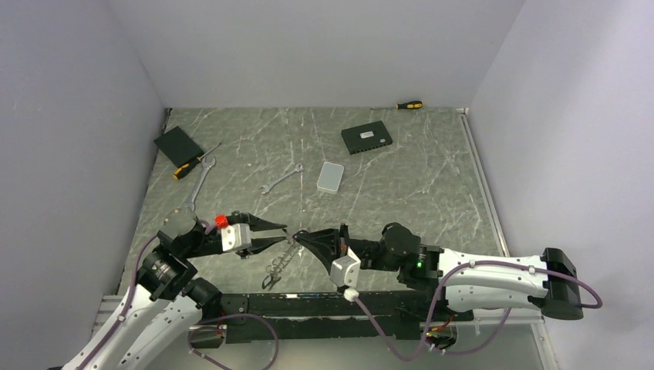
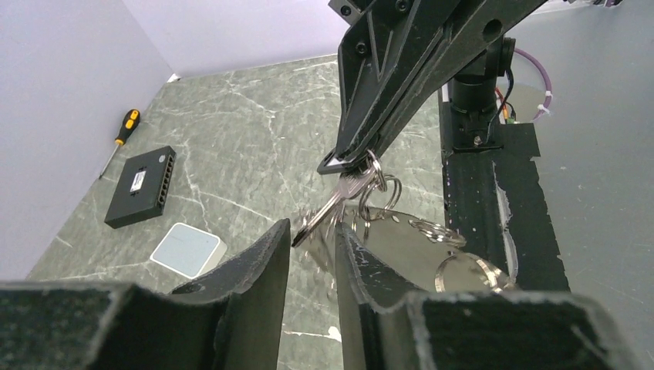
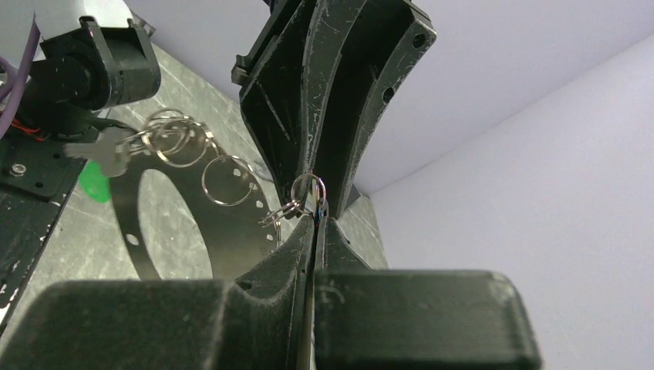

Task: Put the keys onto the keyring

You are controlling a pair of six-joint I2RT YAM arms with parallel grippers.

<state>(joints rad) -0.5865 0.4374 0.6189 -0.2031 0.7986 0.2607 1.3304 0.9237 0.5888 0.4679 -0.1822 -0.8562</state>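
Note:
My right gripper (image 1: 299,235) (image 3: 316,220) is shut on a small split ring (image 3: 308,193) of the keyring bunch and holds it above the table. A silver key (image 2: 333,206) slants down from that grip (image 2: 351,160). The key's tip lies in the gap between the fingers of my left gripper (image 2: 314,231) (image 1: 279,231), which is open. More rings (image 3: 179,142), a key with a green tag (image 3: 94,183) and a wide silvery loop (image 2: 416,247) hang below. In the top view they hang in the air above the table (image 1: 278,266).
A long wrench (image 1: 202,185), a small wrench (image 1: 281,179) and a white box (image 1: 330,176) lie mid-table. Behind them lie a black switch box (image 1: 367,139), a flat black box (image 1: 178,144) and two screwdrivers (image 1: 409,105) (image 1: 193,164). The black base rail (image 1: 308,304) runs just below the grippers.

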